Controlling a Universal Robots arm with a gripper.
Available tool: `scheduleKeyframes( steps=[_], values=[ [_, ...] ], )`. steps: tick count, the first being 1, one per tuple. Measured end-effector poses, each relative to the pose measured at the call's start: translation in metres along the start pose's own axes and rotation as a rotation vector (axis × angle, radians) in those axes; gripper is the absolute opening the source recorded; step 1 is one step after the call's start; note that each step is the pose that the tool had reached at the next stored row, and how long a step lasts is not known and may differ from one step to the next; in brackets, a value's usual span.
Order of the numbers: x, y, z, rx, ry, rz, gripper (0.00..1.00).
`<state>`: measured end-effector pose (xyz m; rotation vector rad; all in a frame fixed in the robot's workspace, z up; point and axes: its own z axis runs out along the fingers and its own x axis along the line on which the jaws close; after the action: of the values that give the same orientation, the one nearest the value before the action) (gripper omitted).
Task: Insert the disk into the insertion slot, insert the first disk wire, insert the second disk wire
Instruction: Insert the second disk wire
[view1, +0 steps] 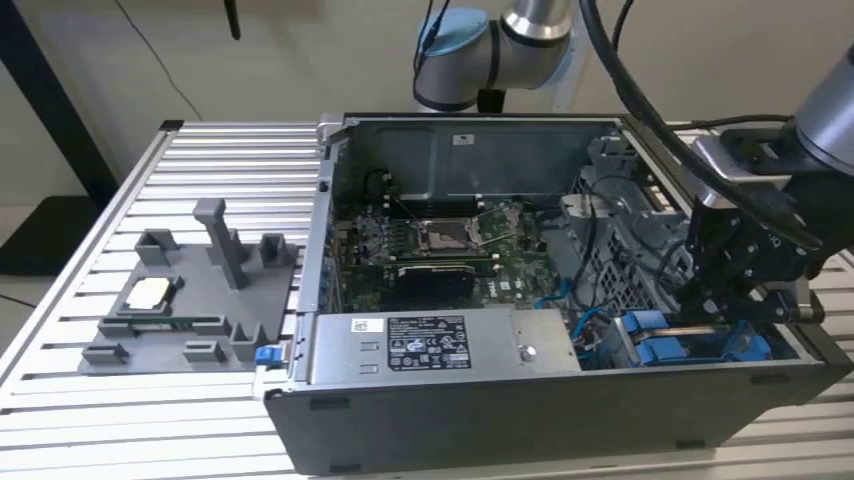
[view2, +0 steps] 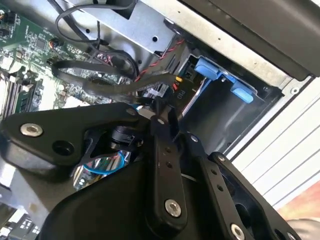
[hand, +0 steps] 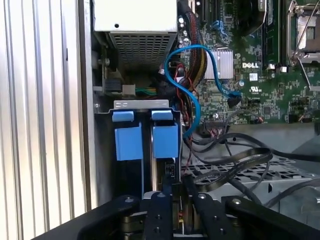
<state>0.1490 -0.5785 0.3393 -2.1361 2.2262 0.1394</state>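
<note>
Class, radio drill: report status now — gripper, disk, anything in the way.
Gripper low at the drive cage, fingers slightly open and opening. Disk seated in the cage, blue tabs showing. Loose black cables crowd beside the gripper.
</note>
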Motion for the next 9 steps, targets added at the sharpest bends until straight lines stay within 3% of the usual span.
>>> scheduleKeyframes(
  steps=[4, 9],
  values=[
    [-0.0019, 0.0007, -0.0184, -0.0001, 0.0022, 0.001, 0.24],
    [-0.0031, 0.0011, -0.0309, 0.0, 0.0022, 0.002, 0.24]
  ],
)
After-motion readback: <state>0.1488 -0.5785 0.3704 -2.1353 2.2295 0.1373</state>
